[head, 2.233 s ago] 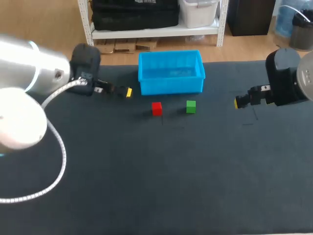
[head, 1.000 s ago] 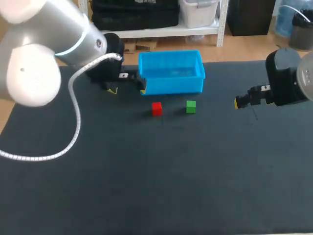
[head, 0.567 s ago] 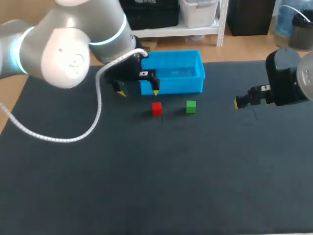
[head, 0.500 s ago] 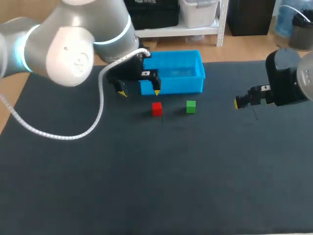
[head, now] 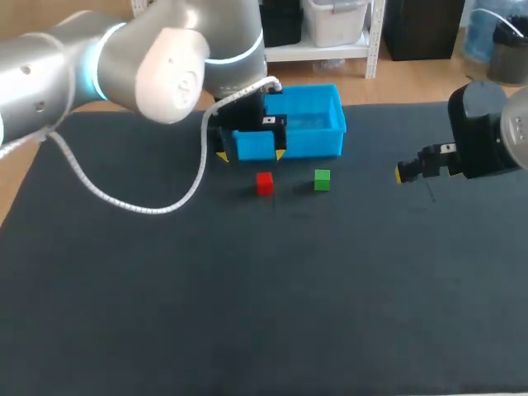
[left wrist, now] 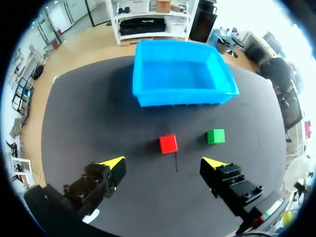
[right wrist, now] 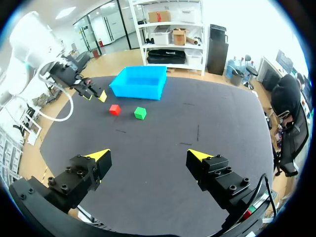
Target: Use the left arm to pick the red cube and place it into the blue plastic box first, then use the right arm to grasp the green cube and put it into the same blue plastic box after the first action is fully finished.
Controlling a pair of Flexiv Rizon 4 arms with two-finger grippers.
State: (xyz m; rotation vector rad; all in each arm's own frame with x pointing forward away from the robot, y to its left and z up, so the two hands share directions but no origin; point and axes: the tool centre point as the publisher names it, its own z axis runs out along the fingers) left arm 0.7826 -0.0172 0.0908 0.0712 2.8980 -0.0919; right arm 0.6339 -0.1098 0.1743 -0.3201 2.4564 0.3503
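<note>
The left claw [left wrist: 163, 163] hovers with its yellow tips spread wide, holding nothing. The red cube [left wrist: 168, 143] sits on the desk [left wrist: 84, 118] just ahead of the gap between them, with the blue plastic box [left wrist: 182, 100] beyond it. The claw should centre that gap over the cube, drop straight down and close squarely on two flat faces, clear of the green cube [left wrist: 215, 136] nearby. The right claw [right wrist: 148, 155] hangs open and empty, well apart.
</note>
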